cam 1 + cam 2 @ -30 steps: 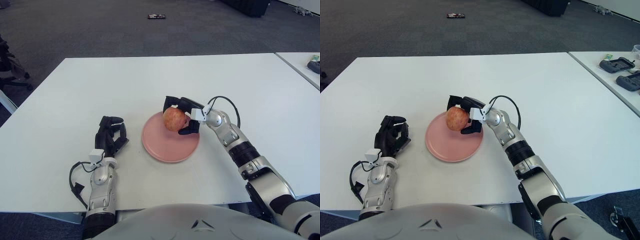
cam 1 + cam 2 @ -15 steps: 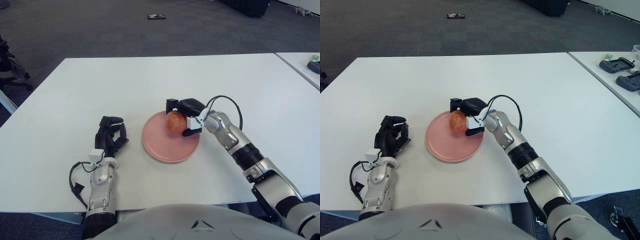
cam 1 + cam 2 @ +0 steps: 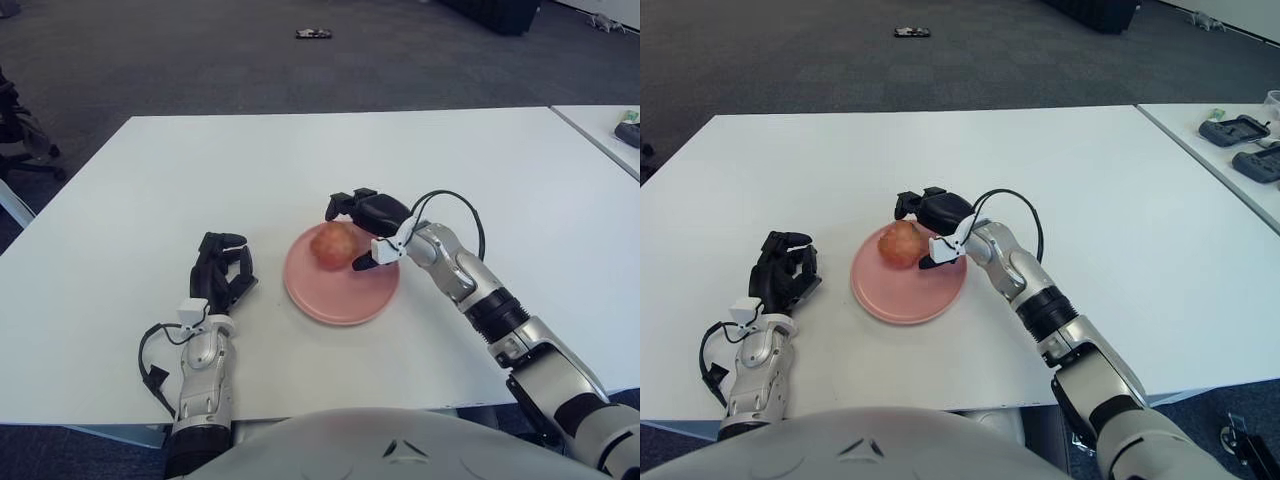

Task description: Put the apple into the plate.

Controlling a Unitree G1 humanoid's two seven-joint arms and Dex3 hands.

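Left eye view shows the apple [image 3: 331,244] resting on the plate [image 3: 325,295] near the tabletop's middle, right hand [image 3: 366,228] spread just beside it, fingers apart. Best to lift that hand straight away without nudging the fruit; left hand [image 3: 222,272] shows near the front edge, left of the plate.

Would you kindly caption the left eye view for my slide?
Apple sits on the pink plate; right hand open beside it, left hand idle.

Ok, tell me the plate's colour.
Pink; the plate shows best in the left eye view.
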